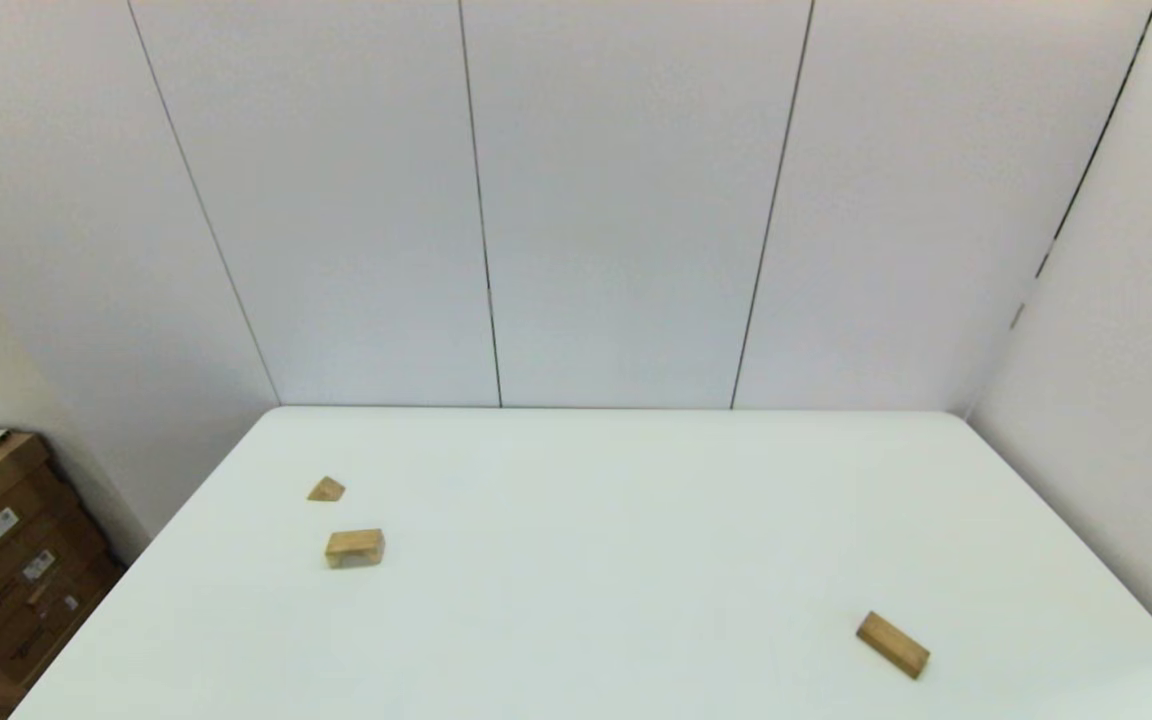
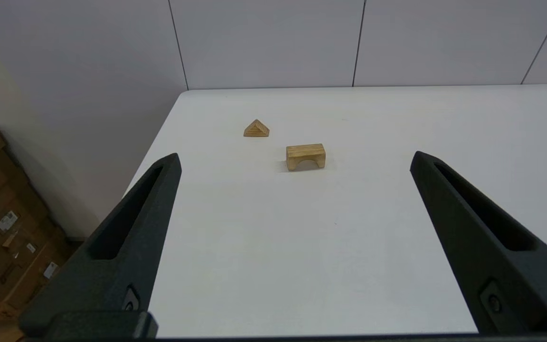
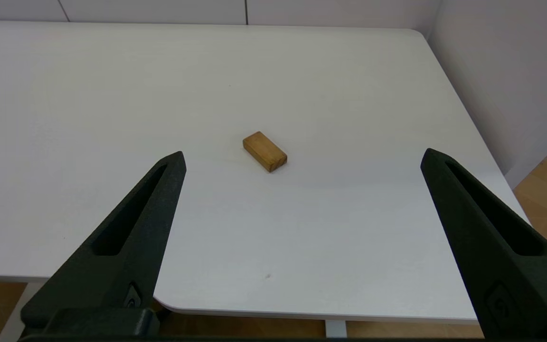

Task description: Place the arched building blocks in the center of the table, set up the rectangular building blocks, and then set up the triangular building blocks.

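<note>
**Blocks scattered, both arms held back — nothing begun**

The arched building blocks stand on the left part of the table, hollow downward, well away from the centre. The triangular building blocks sit just beyond them, near but apart. The rectangular building blocks lie flat and skewed, well apart on the near right.

The left gripper hangs short of the arch with jaws spread wide, holding nothing. The right gripper does likewise before the bar, out past the table's near edge.

Risks, as judged: the wedge lies close to the arch, so a wide approach could knock it. The bar's skew calls for wrist alignment — a corner pinch may twist it loose. Stacking needs squared faces, or the pile tips.
</note>
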{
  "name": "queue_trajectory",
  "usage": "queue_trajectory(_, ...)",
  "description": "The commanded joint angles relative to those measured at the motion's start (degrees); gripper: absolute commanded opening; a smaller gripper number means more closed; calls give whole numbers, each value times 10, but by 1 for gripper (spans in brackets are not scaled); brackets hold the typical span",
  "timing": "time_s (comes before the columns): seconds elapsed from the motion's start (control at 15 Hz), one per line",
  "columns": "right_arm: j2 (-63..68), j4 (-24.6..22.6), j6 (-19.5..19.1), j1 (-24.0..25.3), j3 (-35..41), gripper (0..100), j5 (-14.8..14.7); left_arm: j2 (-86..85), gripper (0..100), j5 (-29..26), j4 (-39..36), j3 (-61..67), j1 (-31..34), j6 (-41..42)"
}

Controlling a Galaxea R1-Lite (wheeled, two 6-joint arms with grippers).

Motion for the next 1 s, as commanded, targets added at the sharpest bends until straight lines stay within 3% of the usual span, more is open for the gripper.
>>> queue_trajectory(0.07, -1, 1, 0, 0, 0, 100, 0, 1, 100, 1, 0, 0, 0, 1)
queue_trajectory(0.27, -1, 1, 0, 0, 0, 100, 0, 40, 100, 1, 23, -83, 0, 2)
queue_trajectory(0.67, 0, 1, 0, -1, 0, 100, 0, 416, 100, 29, 32, -253, 0, 0)
queue_trajectory(1.0, -1, 1, 0, 0, 0, 100, 0, 702, 100, -3, 14, -294, -6, 4)
